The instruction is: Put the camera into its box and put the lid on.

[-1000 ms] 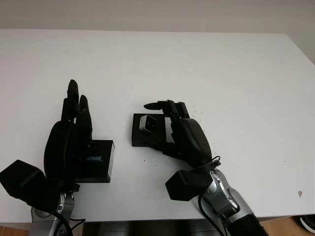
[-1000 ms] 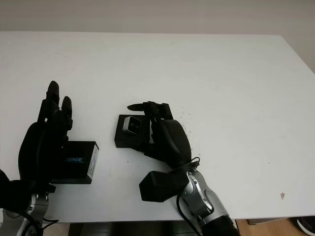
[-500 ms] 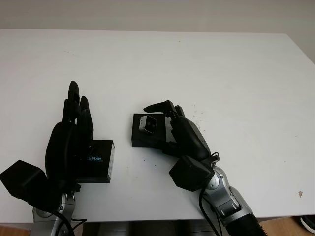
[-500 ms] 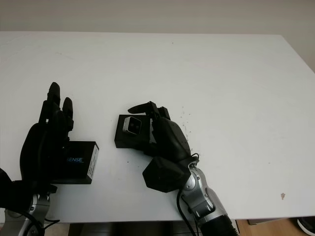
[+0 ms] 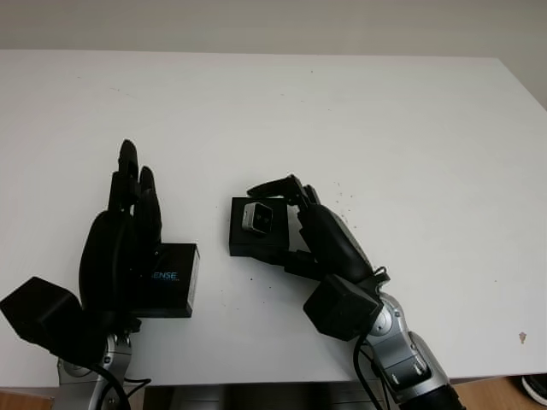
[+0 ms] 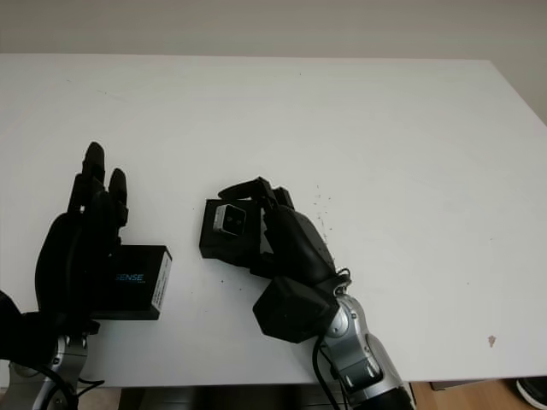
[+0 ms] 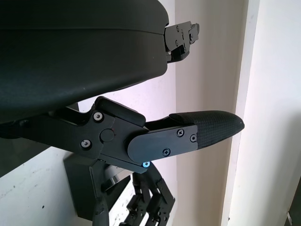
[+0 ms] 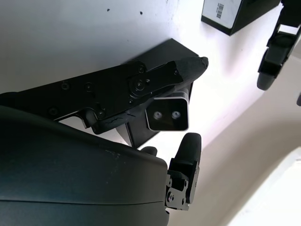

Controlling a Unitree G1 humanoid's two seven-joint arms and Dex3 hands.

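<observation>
Right hand (image 5: 295, 224) is in the middle of the bench (image 5: 342, 111), fingers (image 8: 155, 82) curled around the black box under the small silver camera (image 5: 257, 217). From the right wrist view, one finger runs along one side of the camera body and another fingertip sits at the opposite side, so the camera (image 8: 167, 113) sits between them, its two lenses facing the wrist lens. The camera sits over the open black box (image 5: 256, 239), at the box's far part; whether it is fully seated in there or just touching, I cannot tell. The box lies flat on the bench, right against the hand's palm side.

Over to the left: the left hand (image 5: 120, 248) is near the front edge of the bench, open, holding nothing, fingers pointing away from the robot. Just beside it, partly tucked under its palm as seen from the head, lies the black lid (image 5: 168, 280), flat, with blue lettering on its top. Lid and box are apart, a strip of bare white bench between them.

In the left wrist view, the left hand's fingers (image 7: 188, 134) reach out straight, with the box (image 7: 84, 188) and the right hand's fingers beyond.
</observation>
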